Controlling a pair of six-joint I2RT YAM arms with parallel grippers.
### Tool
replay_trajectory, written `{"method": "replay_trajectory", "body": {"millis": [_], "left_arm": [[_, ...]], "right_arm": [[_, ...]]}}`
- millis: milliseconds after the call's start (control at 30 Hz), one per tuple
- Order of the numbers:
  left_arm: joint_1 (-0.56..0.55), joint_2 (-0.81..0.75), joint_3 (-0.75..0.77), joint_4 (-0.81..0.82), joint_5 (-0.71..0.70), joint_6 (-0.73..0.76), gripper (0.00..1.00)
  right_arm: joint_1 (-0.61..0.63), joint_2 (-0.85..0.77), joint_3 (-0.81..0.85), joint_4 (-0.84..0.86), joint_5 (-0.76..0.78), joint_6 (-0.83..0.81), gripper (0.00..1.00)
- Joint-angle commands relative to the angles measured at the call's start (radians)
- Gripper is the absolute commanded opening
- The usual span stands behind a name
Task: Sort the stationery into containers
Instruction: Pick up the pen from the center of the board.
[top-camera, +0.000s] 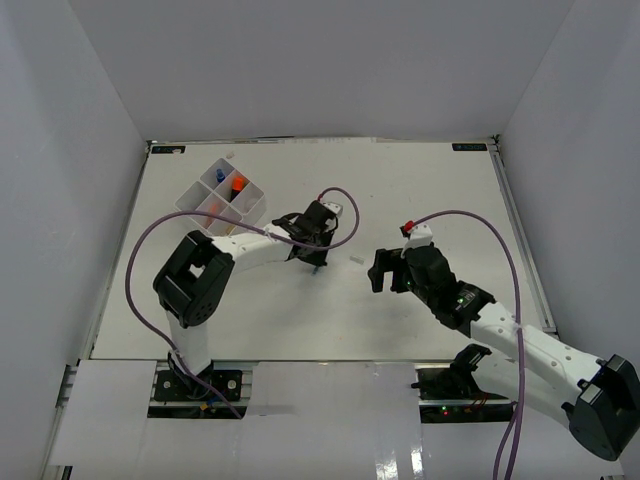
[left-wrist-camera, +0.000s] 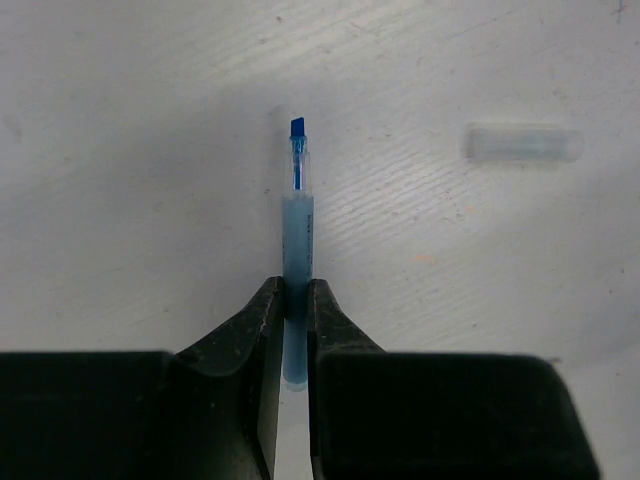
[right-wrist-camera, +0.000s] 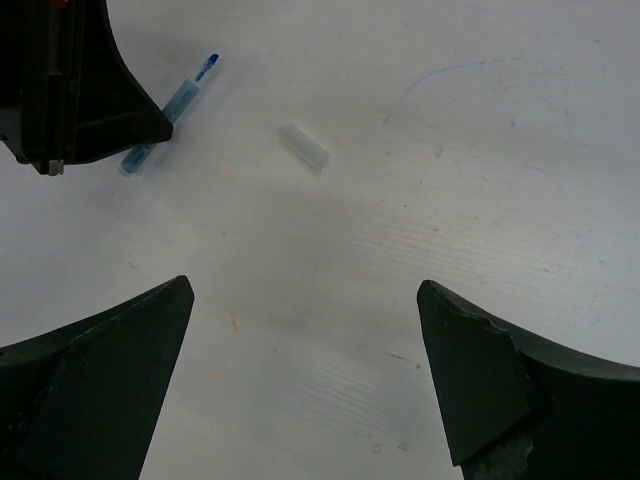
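Observation:
My left gripper (left-wrist-camera: 291, 295) is shut on a thin blue pen (left-wrist-camera: 297, 230), uncapped, its tip pointing away, just above the white table. The pen also shows in the right wrist view (right-wrist-camera: 180, 100) under the left gripper (right-wrist-camera: 70, 90). A clear pen cap (left-wrist-camera: 523, 143) lies on the table right of the pen; it shows in the right wrist view (right-wrist-camera: 303, 147) too. The white divided tray (top-camera: 223, 200) stands at the far left and holds a blue item (top-camera: 219, 176) and an orange highlighter (top-camera: 238, 185). My right gripper (right-wrist-camera: 305, 330) is open and empty over bare table.
White walls enclose the table on three sides. The left arm (top-camera: 215, 265) reaches from the near left toward the middle; the right arm (top-camera: 500, 330) reaches from the near right. Purple cables loop over both arms.

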Motion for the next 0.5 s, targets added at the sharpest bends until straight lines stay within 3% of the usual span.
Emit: {"method": "replay_trajectory", "body": {"millis": [0, 300, 467], "left_arm": [[0.024, -0.162, -0.025, 0.036, -0.023, 0.044, 0.0], [0.043, -0.449, -0.171, 0.242, 0.089, 0.078, 0.0], [0.046, -0.613, -0.263, 0.359, 0.231, 0.131, 0.0]], "right_arm": [[-0.006, 0.03, 0.098, 0.097, -0.071, -0.035, 1.0], [-0.006, 0.095, 0.198, 0.235, -0.229, -0.047, 0.93], [-0.006, 0.123, 0.257, 0.315, -0.295, -0.048, 0.9]]}}
